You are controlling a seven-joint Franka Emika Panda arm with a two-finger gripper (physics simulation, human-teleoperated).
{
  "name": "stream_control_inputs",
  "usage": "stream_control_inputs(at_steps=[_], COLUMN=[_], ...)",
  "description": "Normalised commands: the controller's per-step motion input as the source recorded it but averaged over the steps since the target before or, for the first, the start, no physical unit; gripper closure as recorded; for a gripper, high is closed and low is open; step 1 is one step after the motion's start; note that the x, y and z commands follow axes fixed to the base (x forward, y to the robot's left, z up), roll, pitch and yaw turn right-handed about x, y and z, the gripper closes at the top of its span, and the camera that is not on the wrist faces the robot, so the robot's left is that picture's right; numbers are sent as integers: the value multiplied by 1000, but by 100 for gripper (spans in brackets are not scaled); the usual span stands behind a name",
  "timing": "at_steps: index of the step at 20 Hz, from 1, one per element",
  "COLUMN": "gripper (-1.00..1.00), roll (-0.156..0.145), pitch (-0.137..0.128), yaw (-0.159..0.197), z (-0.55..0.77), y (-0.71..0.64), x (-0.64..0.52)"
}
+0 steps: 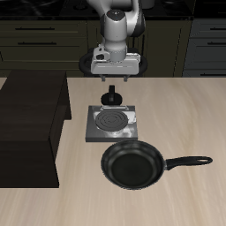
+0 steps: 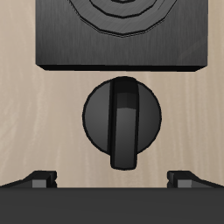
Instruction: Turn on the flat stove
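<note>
The flat stove (image 1: 111, 124) is lying level on the counter (image 1: 185, 115), just behind the black frying pan (image 1: 133, 165), with its knob (image 2: 122, 117) sitting at the stove's back edge, the knob's grip bar running in line with the burner coil (image 1: 110, 119) rather than across it. The gripper (image 1: 111, 81) is hovering behind and a little above the knob with its fingers (image 2: 40, 179) spread wide on either side, touching nothing. In the wrist view the stove plate is being cut off by the frame and only the fingertips are showing.

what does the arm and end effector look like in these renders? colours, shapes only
Arm: white and light grey rounded segments with dark joint bands. End effector: grey-white, blocky body in front of a black, round mount. In the wrist view, two black finger tips are squared-off. No cables or markings discernible.
</note>
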Motion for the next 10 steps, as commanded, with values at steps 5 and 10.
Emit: stream_control_inputs(at_steps=[5,10], gripper=[-100,-100], roll=[5,12], pitch=[4,17], yaw=[-2,-4], z=[-99,-113], y=[5,-19], x=[-27,39])
